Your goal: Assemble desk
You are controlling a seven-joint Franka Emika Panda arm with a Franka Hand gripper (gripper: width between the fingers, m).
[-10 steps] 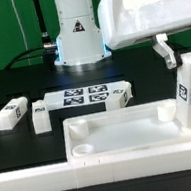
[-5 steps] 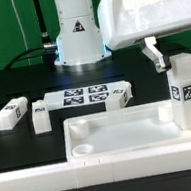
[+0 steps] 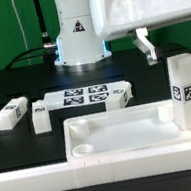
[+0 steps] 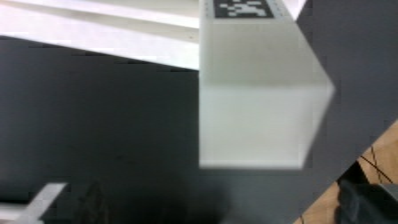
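Jaws wide and empty, one short white block leg [image 3: 187, 92] upright on large white rimmed plastic slab [image 3: 122, 140], three loose legs [image 3: 12, 114] left

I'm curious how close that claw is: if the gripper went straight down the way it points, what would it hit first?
Most likely the upright leg standing on the desk slab; the open gripper hangs just above it. Depth is unclear, so it might slip down beside the leg instead.

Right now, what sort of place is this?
Likely a robotics lab bench: a Franka arm mounted at the back of a black table, a marker board of printed tags, and a tagged white desk leg.
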